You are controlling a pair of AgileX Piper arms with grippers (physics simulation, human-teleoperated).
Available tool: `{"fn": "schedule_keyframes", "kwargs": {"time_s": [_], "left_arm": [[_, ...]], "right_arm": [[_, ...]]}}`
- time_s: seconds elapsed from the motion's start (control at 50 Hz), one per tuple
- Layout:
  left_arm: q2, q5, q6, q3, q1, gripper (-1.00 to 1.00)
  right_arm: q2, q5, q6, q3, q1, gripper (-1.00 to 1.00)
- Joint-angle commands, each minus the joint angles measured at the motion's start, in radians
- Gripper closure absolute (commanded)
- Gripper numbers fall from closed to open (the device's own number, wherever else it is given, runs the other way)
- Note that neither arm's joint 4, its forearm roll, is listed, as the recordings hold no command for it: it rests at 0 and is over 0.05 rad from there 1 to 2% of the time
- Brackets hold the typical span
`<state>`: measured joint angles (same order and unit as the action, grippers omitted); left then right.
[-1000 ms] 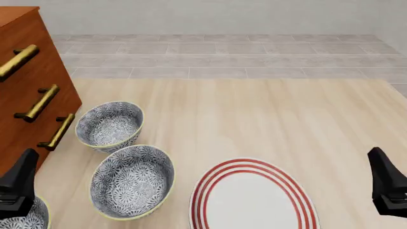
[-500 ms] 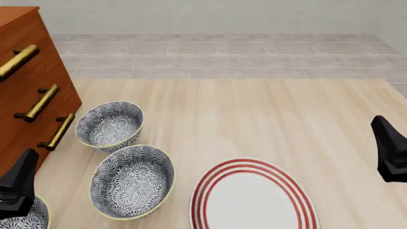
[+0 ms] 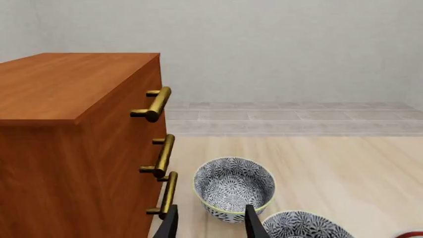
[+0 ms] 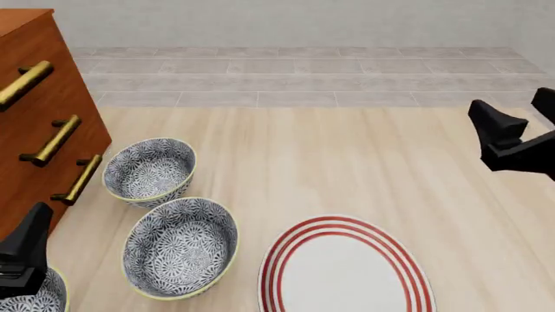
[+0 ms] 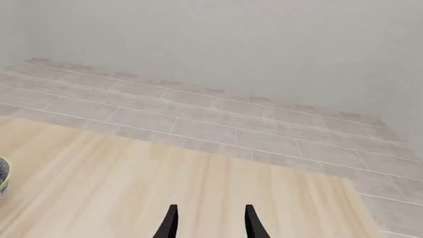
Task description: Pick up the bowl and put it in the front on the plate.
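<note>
Three blue-and-white floral bowls stand in a row at the table's left: a far bowl [image 4: 149, 170], a middle bowl [image 4: 180, 247] and a near bowl [image 4: 33, 298] cut off by the frame's corner. The white plate [image 4: 347, 270] with red rings lies to the right of the middle bowl. My left gripper [image 4: 28, 247] hovers over the near bowl, open and holding nothing; in the left wrist view [image 3: 210, 225] it faces the far bowl [image 3: 233, 188]. My right gripper [image 4: 513, 114] hangs high at the right edge, open and empty, far from the plate and bowls.
A brown drawer cabinet [image 4: 39, 123] with brass handles [image 4: 52, 140] stands at the left, close beside the far bowl. Beyond the table's far edge lies a grey tiled floor [image 4: 295, 78]. In the right wrist view, bare wood [image 5: 165, 178] lies ahead of the fingers.
My right gripper has risen and swung away from the near right corner toward the back right. The left gripper, bowls and plate have stayed in place.
</note>
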<state>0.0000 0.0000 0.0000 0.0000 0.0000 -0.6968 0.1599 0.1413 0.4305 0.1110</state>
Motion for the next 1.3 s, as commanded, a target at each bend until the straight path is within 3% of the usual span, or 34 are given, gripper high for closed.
{"fn": "schedule_keyframes", "kwargs": {"time_s": [0.02,0.2,0.42,0.7,0.82,1.3], "left_arm": [[0.0,0.0,0.0,0.0,0.0,-1.0],[0.0,0.0,0.0,0.0,0.0,-1.0],[0.0,0.0,0.0,0.0,0.0,-1.0],[0.0,0.0,0.0,0.0,0.0,-1.0],[0.0,0.0,0.0,0.0,0.0,-1.0],[0.0,0.0,0.0,0.0,0.0,-1.0]], "right_arm": [[-0.16,0.026,-0.007,0.089,0.05,-1.0],[-0.302,0.001,0.03,0.199,0.1,-1.0],[-0.431,-0.006,-0.004,0.292,0.157,-1.0],[-0.572,-0.043,-0.003,0.428,0.225,-1.0],[-0.612,-0.078,-0.028,0.489,0.257,-1.0],[-0.782,-0.213,-0.027,0.703,0.372,-1.0]]}}
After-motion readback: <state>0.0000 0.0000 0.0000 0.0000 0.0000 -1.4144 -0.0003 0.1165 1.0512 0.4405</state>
